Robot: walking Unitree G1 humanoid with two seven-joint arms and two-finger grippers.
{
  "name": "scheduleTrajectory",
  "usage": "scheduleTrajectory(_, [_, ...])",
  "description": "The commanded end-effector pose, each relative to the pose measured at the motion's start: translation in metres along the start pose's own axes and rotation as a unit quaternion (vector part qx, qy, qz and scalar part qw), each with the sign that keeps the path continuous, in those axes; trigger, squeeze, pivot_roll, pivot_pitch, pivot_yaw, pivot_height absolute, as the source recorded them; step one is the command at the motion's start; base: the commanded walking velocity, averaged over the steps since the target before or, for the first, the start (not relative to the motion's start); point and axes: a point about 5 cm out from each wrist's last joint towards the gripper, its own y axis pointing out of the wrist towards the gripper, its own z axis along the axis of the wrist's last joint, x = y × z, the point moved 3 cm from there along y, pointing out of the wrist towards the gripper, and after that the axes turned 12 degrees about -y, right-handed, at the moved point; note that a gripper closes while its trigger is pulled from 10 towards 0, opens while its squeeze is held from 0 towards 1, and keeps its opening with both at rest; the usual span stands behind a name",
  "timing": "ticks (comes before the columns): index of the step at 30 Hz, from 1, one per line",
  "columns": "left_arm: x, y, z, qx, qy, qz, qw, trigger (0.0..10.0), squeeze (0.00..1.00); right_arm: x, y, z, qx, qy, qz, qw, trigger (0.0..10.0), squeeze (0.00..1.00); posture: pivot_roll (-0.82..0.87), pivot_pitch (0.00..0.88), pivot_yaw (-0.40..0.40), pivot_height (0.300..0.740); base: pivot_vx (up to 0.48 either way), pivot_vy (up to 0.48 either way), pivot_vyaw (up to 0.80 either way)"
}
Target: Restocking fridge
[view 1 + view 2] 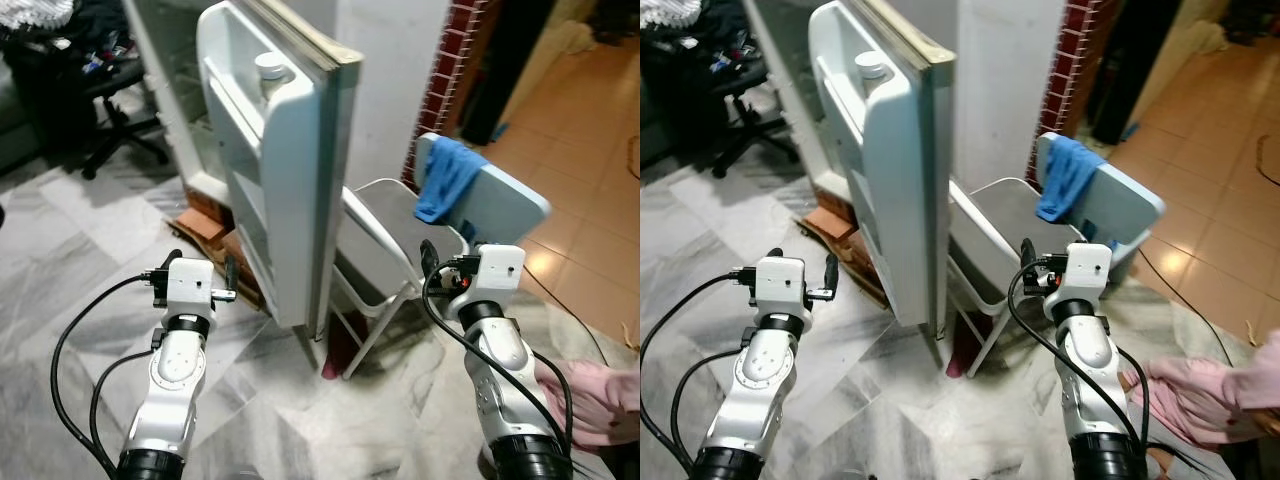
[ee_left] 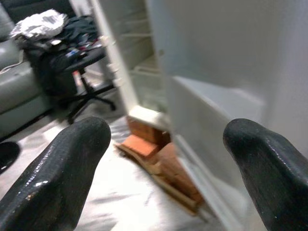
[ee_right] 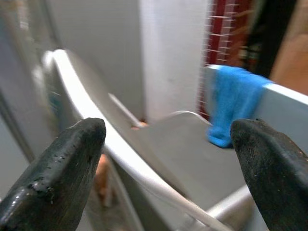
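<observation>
Blue cloth (image 1: 446, 178) over folding chair (image 1: 400, 245)

Two silver, rounded, jointed arms, each ending in a white boxy wrist block; black cables looping from those blocks down beside each forearm; black collars lower down; left gripper (image 2: 163, 168) and right gripper (image 3: 168, 168) with thick, glossy black, round-tipped fingers (image 2: 62, 173)

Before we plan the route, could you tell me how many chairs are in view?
2: a grey folding chair right of the open fridge door, and a black office chair to the far left. Others may be hidden.
</observation>
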Motion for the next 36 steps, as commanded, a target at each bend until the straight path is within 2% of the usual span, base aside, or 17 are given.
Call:
scheduleTrajectory(1, [0.003,0.001,0.0,0.001,-0.009,-0.005,1.0,10.0,0.0,0.007,-0.002,-0.003,-0.003,-0.004,-0.009,1.0,10.0,0.0,0.09,0.033,-0.017,0.74,0.3,0.0,0.0])
scheduleTrajectory(7, [0.007,0.001,0.003,0.004,-0.012,-0.008,1.0,10.0,0.0,0.001,0.0,-0.001,0.003,0.007,0.016,1.0,10.0,0.0,0.09,0.034,-0.014,0.74,0.0,0.0,0.0])
scheduleTrajectory(11, [0.005,0.0,0.0,-0.004,-0.008,-0.006,1.0,10.0,0.0,-0.016,0.007,0.009,0.027,0.027,0.091,0.995,10.0,0.0,0.09,0.034,-0.013,0.74,0.0,0.0,0.0])
scheduleTrajectory(13, [0.002,-0.001,-0.002,-0.011,-0.004,0.001,1.0,10.0,0.0,-0.02,0.011,0.014,0.038,0.018,0.103,0.994,10.0,1.0,0.1,0.036,-0.013,0.74,0.0,0.0,0.0])
scheduleTrajectory(18, [-0.017,-0.009,-0.007,-0.024,0.01,0.026,0.999,10.0,0.0,-0.034,0.028,0.031,0.059,0.023,0.141,0.988,10.0,1.0,0.12,0.04,-0.017,0.74,0.0,0.0,0.0])
scheduleTrajectory(19, [-0.023,-0.012,-0.011,-0.033,0.016,0.031,0.999,10.0,0.0,-0.039,0.033,0.036,0.065,0.029,0.147,0.987,10.0,0.51,0.12,0.04,-0.019,0.74,0.0,0.0,0.0])
scheduleTrajectory(20, [-0.025,-0.013,-0.013,-0.037,0.019,0.034,0.999,10.0,0.0,-0.041,0.035,0.039,0.067,0.031,0.149,0.986,10.0,0.51,0.13,0.041,-0.02,0.74,0.0,0.0,0.0])
scheduleTrajectory(21, [-0.027,-0.014,-0.014,-0.041,0.021,0.036,0.998,10.0,0.0,-0.044,0.039,0.043,0.071,0.036,0.15,0.985,10.0,0.18,0.13,0.042,-0.02,0.74,0.0,0.0,0.0])
scheduleTrajectory(22, [-0.032,-0.018,-0.019,-0.054,0.028,0.039,0.997,10.0,0.0,-0.054,0.047,0.054,0.081,0.053,0.154,0.983,10.0,0.0,0.13,0.041,-0.022,0.74,0.0,0.0,0.0])
scheduleTrajectory(24, [-0.035,-0.021,-0.025,-0.068,0.034,0.041,0.996,10.0,0.0,-0.071,0.056,0.067,0.092,0.059,0.166,0.98,10.0,0.0,0.14,0.041,-0.023,0.74,0.0,0.0,0.0])
scheduleTrajectory(26, [-0.034,-0.02,-0.025,-0.07,0.033,0.04,0.996,10.0,0.0,-0.074,0.057,0.07,0.095,0.057,0.17,0.979,10.0,0.0,0.14,0.04,-0.025,0.74,0.0,0.0,0.0])
scheduleTrajectory(28, [-0.036,-0.024,-0.031,-0.084,0.038,0.038,0.995,10.0,0.0,-0.104,0.068,0.092,0.106,0.082,0.19,0.972,10.0,0.0,0.17,0.036,-0.034,0.74,0.0,0.0,0.0])
scheduleTrajectory(31, [-0.035,-0.026,-0.032,-0.09,0.038,0.034,0.995,10.0,0.0,-0.123,0.068,0.108,0.119,0.113,0.222,0.961,10.0,0.0,0.17,0.035,-0.04,0.74,0.0,0.0,0.0])
scheduleTrajectory(32, [-0.036,-0.028,-0.032,-0.09,0.036,0.035,0.995,10.0,0.0,-0.153,0.053,0.13,0.148,0.158,0.32,0.923,10.0,0.0,0.18,0.034,-0.047,0.74,0.0,0.0,0.0])
scheduleTrajectory(34, [-0.037,-0.03,-0.033,-0.093,0.032,0.039,0.994,10.0,0.0,-0.178,0.012,0.158,0.191,0.212,0.475,0.832,10.0,0.0,0.19,0.032,-0.057,0.74,0.0,0.0,0.0])
scheduleTrajectory(35, [-0.037,-0.03,-0.033,-0.093,0.032,0.039,0.994,10.0,0.0,-0.178,0.012,0.158,0.191,0.212,0.475,0.832,10.0,0.0,0.19,0.032,-0.057,0.74,0.0,0.0,0.0])
scheduleTrajectory(36, [-0.038,-0.03,-0.034,-0.093,0.032,0.039,0.994,10.0,0.0,-0.179,-0.001,0.162,0.2,0.217,0.511,0.807,10.0,0.0,0.19,0.032,-0.058,0.74,0.0,0.0,0.0])
